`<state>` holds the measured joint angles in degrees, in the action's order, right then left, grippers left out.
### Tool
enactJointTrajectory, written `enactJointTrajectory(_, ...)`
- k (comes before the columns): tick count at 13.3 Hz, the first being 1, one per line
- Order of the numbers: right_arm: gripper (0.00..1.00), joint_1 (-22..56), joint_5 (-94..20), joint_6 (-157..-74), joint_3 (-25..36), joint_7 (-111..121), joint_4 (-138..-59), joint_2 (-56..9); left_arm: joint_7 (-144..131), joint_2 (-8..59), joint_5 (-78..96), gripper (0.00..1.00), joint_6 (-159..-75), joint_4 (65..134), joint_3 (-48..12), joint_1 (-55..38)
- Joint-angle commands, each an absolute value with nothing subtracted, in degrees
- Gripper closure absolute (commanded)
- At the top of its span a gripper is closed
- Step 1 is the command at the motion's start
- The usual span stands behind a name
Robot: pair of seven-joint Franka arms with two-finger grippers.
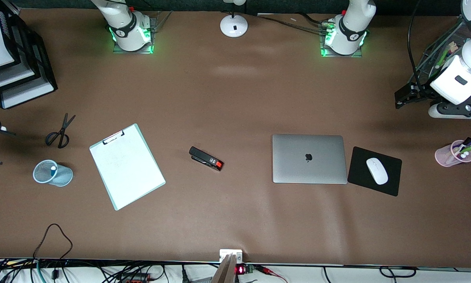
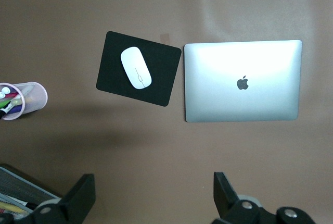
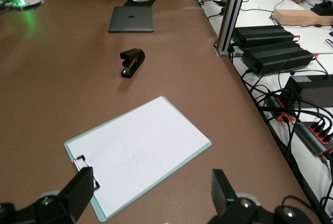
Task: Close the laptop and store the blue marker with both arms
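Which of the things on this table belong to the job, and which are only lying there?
Job: laptop, lid already shut; left gripper, open, at the left arm's table end; right gripper, open, at the right arm's end.
Lying about: mouse, mouse pad, pink cup, stapler, clipboard, scissors, mesh cup.
I can make out a blue marker in the pink cup.

The one sign that can be made out is the dark apple logo at the middle of the lid of the shut laptop, which lies flat on the desk; the left wrist view shows it again, with the laptop well to the side of the left hand. No word or number can be read anywhere. The faint marks on the sheet of the clipboard, well to the side of the right hand, are too pale to read.
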<state>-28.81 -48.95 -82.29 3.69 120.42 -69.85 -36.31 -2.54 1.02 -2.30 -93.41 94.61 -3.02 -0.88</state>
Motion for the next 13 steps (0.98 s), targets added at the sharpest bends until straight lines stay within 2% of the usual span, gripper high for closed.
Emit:
enactJointTrajectory(1, 0.0, -27.0, -47.7, -81.5, 3.4, 115.0, -70.5, -33.4, -1.3, 1.6, -3.3, 0.0, -92.2, 93.0, -3.1, -1.1)
enactJointTrajectory(7, 0.0, -17.9, -45.0, -80.4, 3.4, 103.2, -63.6, -31.2, -1.2, 1.7, -3.3, 0.0, -92.2, 93.0, -3.1, -1.1)
enactJointTrajectory(11, 0.0, -11.4, -40.8, -81.6, 3.4, 89.6, -63.7, -28.9, -1.2, 1.6, -3.3, 0.0, -92.2, 92.9, -3.0, -1.1)
enactJointTrajectory(13, 0.0, -7.8, -35.7, -85.3, 3.5, 83.2, -66.4, -26.5, -1.3, 1.6, -3.3, 0.0, -92.2, 92.9, -3.0, -1.1)
